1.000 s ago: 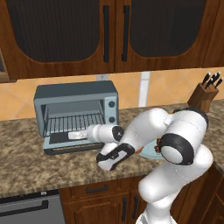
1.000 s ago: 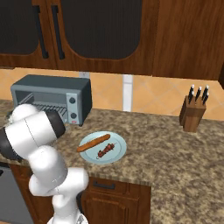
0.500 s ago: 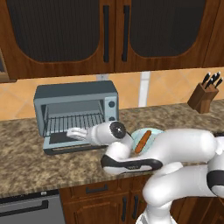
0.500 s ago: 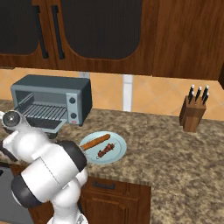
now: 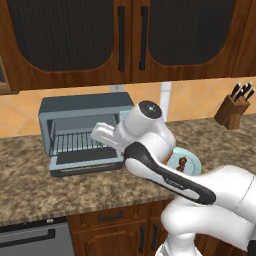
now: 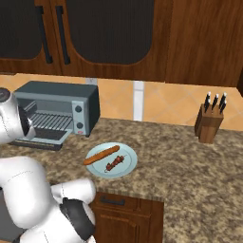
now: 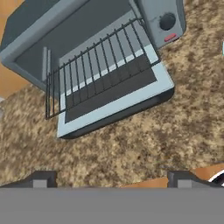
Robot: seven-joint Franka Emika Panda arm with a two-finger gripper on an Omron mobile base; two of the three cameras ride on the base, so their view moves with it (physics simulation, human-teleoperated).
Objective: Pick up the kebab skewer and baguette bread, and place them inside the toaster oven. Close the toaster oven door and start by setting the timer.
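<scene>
The slim orange-brown baguette bread (image 6: pixel 101 154) and the shorter red-brown kebab skewer (image 6: pixel 115 163) lie slantwise and parallel on a pale blue plate (image 6: pixel 129 167) on the speckled stone surface (image 6: pixel 190 175), right of the open blue-grey toaster oven (image 6: pixel 71 107), while the empty claw (image 7: pixel 111 177), jaws apart, hovers before its lowered door (image 7: pixel 118 103), arm hiding part of the plate.

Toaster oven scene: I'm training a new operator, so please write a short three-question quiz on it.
1. True or false: the grey-framed toaster oven door hangs open.
2. The slim orange-brown baguette and red-chunked kebab skewer lie on: A) the wire rack B) the pale blue plate C) the bare counter.
3. The end effector is ____.

Key: 1 true; 2 B; 3 open.
</scene>
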